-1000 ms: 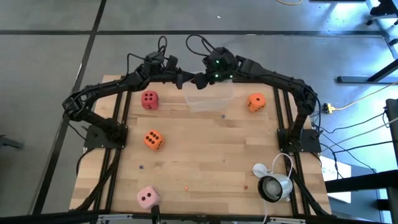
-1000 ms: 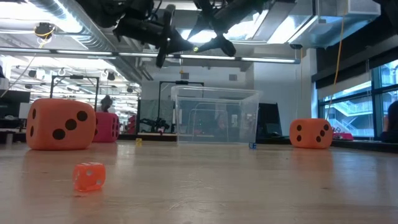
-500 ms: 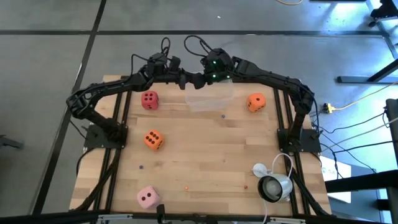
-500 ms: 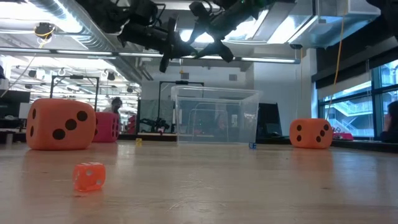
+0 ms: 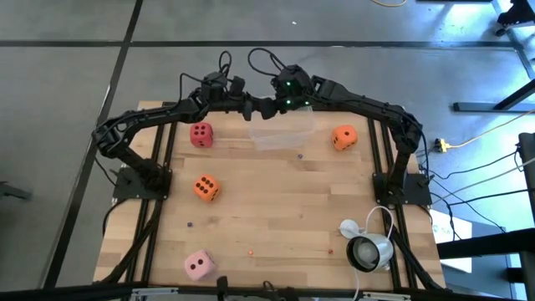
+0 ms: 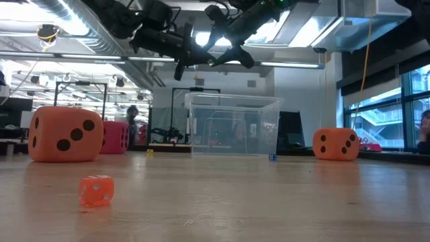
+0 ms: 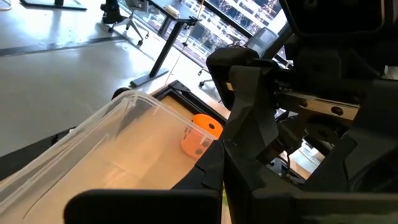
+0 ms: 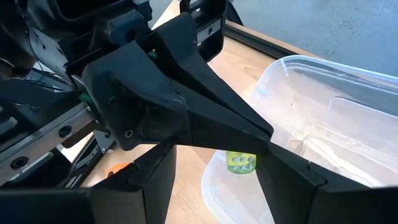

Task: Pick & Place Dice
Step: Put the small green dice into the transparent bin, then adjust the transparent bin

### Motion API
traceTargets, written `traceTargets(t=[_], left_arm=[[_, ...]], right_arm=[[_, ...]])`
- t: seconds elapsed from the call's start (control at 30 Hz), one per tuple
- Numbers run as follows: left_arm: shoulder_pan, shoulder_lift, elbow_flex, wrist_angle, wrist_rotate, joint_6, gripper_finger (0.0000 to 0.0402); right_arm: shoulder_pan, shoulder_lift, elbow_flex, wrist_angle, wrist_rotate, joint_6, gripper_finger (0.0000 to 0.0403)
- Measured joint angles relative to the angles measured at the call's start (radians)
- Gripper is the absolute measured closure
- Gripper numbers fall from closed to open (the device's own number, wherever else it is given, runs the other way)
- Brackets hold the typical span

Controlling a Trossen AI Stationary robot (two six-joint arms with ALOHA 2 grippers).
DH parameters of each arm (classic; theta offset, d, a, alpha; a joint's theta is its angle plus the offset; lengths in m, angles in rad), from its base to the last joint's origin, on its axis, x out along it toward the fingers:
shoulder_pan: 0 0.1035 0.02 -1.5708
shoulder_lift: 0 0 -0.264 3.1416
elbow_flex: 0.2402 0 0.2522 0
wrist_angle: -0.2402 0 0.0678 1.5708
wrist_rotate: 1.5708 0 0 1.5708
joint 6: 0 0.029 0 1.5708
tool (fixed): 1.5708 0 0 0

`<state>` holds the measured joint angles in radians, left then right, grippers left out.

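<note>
Inventory, lgst to smallest, all placed rel. to the clear bin [image 5: 282, 134]:

1. Table [image 5: 276, 217]: wood top; the bin sits at its far edge, mid.
2. L arm: the left gripper [image 5: 249, 106] hangs over the bin's far rim, well above it. Its fingers are pressed together w/ nothing between them.
3. R arm: the right gripper [image 5: 269, 107] is at the same rim, tip to tip w/ the left one. Fingers spread, pinching nothing that I can see.
4. Red die [image 5: 201, 134]: on the table, just left of the bin.
5. Orange die [image 5: 343, 137]: right of the bin, near.
6. Second orange die [image 5: 206, 187]: nearer me than the bin and to its left.
7. Pink die [image 5: 198, 265]: well apart from the bin, near-left corner.
8. Small green die [image 8: 240, 162]: seen between the right fingers, at the bin. I can't tell if it lies inside.
9. Tiny orange die [image 6: 96, 190]: well in front of the bin.

Step, as I judge it: between picks. All four big dice are outside the bin.

Next move calls for spreading the L fingers, swinging left of the bin, then dropping square onto the red die.
</note>
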<state>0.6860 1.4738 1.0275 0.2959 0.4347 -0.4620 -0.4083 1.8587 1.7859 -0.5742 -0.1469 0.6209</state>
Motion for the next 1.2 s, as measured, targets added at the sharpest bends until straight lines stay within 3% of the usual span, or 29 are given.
traceTargets(t=[0.53,0.67,0.8,1.03,1.1,1.2], left_arm=[[0.025,-0.033,-0.006,-0.059,0.030,-0.016,0.0393],[0.086,-0.102,-0.006,-0.088,0.154,-0.075,0.0375],[0.120,-0.181,-0.003,-0.224,0.308,-0.100,0.0346],[0.090,-0.356,-0.003,-0.477,0.533,-0.039,0.0295],[0.073,-0.431,-0.003,-0.559,0.512,0.015,0.0290],[0.044,-0.554,-0.003,-0.720,0.392,0.138,0.0292]], right_arm=[[-0.005,-0.005,0.003,-0.022,0.084,-0.027,0.0193],[-0.004,-0.019,0.005,-0.036,0.087,-0.028,0.0193],[-0.006,-0.036,0.003,-0.066,0.094,-0.029,0.0193],[0.000,-0.062,0.002,-0.249,0.190,-0.059,0.0193],[0.003,-0.071,0.002,-0.308,0.209,-0.059,0.0193],[0.020,-0.079,0.002,-0.411,0.244,-0.059,0.0193]])
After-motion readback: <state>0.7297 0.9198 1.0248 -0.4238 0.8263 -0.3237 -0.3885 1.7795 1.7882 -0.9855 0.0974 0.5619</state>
